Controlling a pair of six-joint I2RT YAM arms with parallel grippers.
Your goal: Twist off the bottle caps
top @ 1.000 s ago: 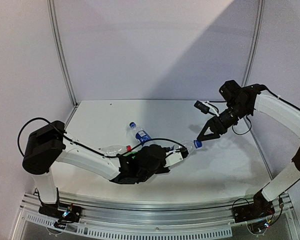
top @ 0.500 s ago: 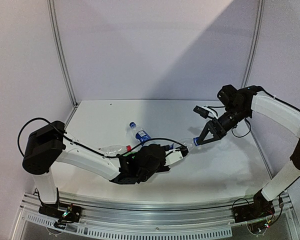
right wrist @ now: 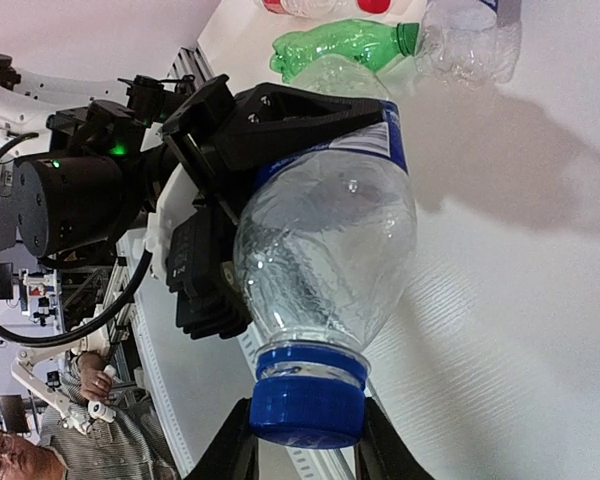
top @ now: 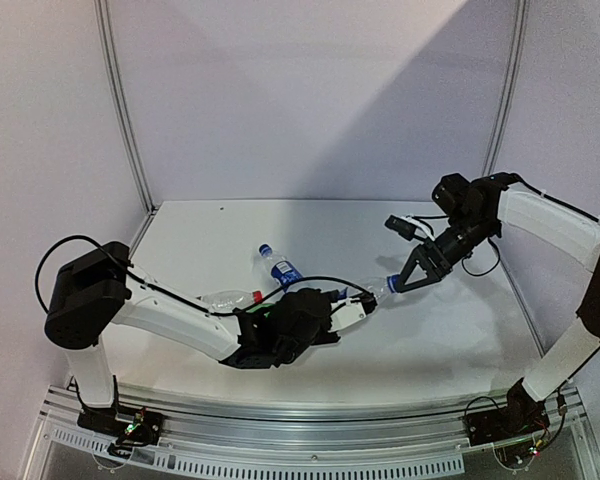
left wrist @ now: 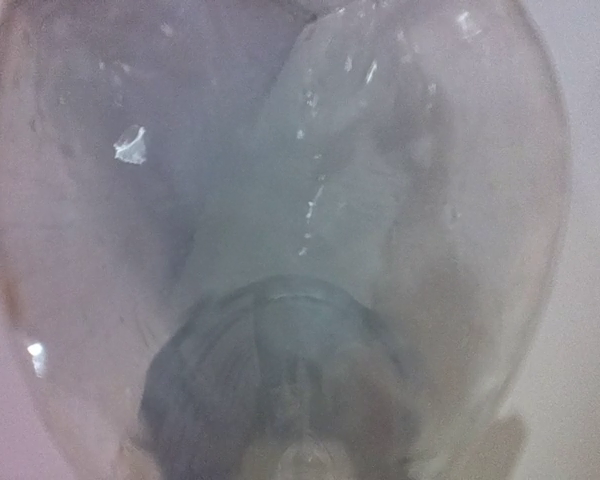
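Note:
My left gripper (top: 363, 304) is shut on a clear bottle with a blue label (right wrist: 325, 240), held level above the table with its neck pointing right. In the left wrist view that bottle (left wrist: 310, 200) fills the frame and hides the fingers. My right gripper (right wrist: 306, 428) is shut on the bottle's blue cap (right wrist: 308, 400), one black finger (right wrist: 235, 450) pressed on each side. From above, the right gripper (top: 400, 284) meets the cap (top: 390, 286) right of centre.
Behind the left arm lie a clear bottle with a blue cap (top: 265, 249) and one with a red cap (top: 257, 296). A green bottle (right wrist: 340, 45) with a green cap lies beside them. White walls enclose the table (top: 450, 340).
The right gripper came down and left onto the blue cap and closed on it. The left arm and its bottle stayed put.

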